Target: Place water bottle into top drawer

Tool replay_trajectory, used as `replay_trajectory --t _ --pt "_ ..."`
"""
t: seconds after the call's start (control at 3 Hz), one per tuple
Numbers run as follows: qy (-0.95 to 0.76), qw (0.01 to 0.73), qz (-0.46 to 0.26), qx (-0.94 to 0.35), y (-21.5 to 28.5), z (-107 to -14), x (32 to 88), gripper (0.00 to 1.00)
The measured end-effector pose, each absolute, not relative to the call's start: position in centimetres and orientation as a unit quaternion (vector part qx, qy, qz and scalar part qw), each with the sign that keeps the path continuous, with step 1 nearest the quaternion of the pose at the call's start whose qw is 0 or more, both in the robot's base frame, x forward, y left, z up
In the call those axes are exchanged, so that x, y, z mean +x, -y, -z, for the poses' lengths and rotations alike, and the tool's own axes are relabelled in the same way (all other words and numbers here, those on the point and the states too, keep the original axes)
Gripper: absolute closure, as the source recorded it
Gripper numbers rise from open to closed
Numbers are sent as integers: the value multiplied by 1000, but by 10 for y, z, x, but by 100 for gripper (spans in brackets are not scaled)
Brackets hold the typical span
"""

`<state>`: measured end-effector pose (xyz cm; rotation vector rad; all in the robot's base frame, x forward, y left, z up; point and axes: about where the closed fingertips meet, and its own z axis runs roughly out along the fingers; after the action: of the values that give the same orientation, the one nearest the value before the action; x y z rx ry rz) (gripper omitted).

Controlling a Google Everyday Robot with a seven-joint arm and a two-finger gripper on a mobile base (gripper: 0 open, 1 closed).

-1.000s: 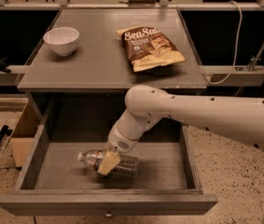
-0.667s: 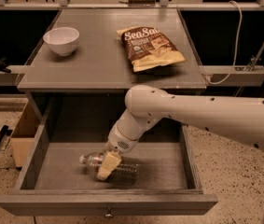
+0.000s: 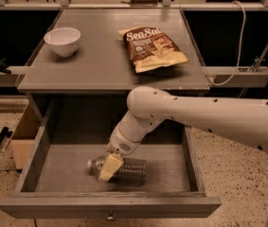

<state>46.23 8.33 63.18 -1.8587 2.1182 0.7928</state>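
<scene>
Now small clear ribbed plastic water bottle [image 3: 132,167] lies sideways in wide grey wooden top drawer [image 3: 162,203], cap at nine o'clock; end effector [image 3: 111,167] over it, grip impossible to tell. Retreating unreleased could drag it out.

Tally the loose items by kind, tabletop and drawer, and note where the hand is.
Bowl: 1, on tabletop
Snack bag: 1, on tabletop
Water bottle: 1, lying in top drawer, hand at it
Total: 3

The water bottle [image 3: 133,167] has slid slightly right beneath the gripper [image 3: 110,168].
</scene>
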Motion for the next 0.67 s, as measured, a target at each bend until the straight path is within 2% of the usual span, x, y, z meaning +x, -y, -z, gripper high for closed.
replay_trajectory --t 0.67 --pt "-719 107 -269 -631 -83 -632 462 0"
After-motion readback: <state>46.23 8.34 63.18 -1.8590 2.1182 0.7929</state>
